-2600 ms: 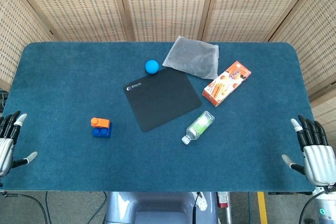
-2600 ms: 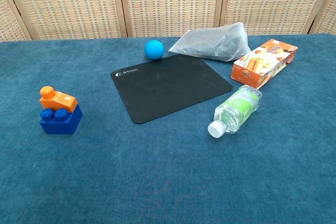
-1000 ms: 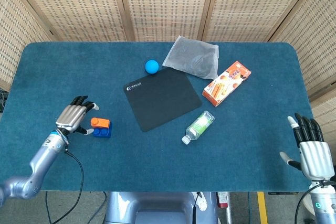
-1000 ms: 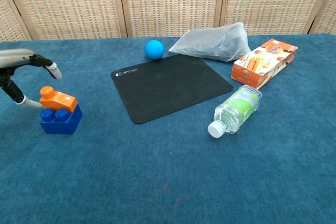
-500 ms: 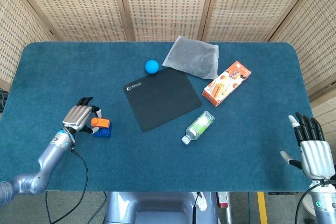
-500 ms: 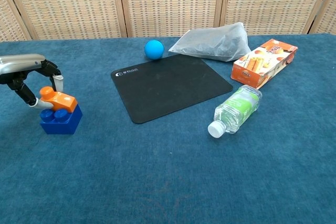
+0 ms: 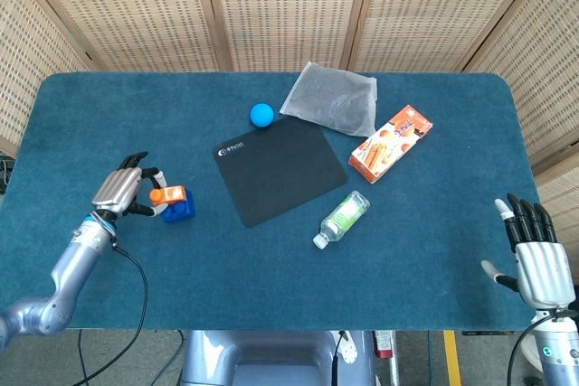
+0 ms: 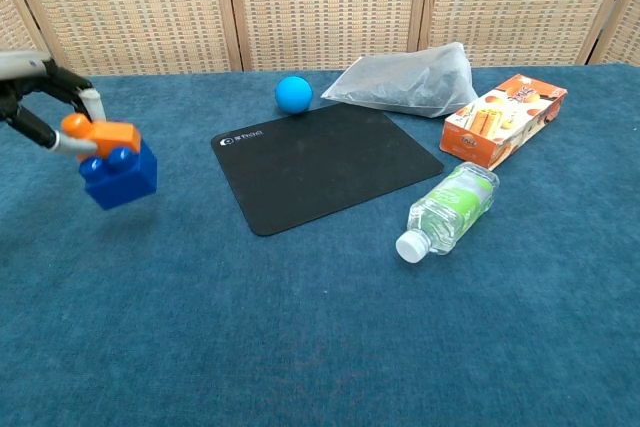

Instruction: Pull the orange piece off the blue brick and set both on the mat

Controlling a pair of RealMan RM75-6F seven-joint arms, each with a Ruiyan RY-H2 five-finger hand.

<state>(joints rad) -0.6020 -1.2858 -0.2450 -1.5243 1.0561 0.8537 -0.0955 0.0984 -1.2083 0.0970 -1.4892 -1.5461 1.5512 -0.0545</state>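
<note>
- Left hand [image 8: 45, 107] pinches the orange piece [image 8: 100, 136] w/ fingertips closed on its left end; blue brick [image 8: 120, 175] hangs under it, joined to it, tilted, clear of the table in chest view
- In head view same left hand [image 7: 120, 192] sits near the table's left edge, about mid-depth; orange piece [image 7: 168, 195] and blue brick [image 7: 179, 209] just to its right
- Right hand [image 7: 538, 264] off the table's front right corner, fingers spread, holding nothing; well apart from the pair
- Key relation: mat [image 7: 280, 171] lies to the right of the held pair and a bit toward the table's back edge; nothing between them
- Judgement: piece not yet off the brick; brick has no second grip, so right hand likely must cross over, or brick gets braced on the mat, before the pull
- Risk: brick may drop off mid-carry
</note>
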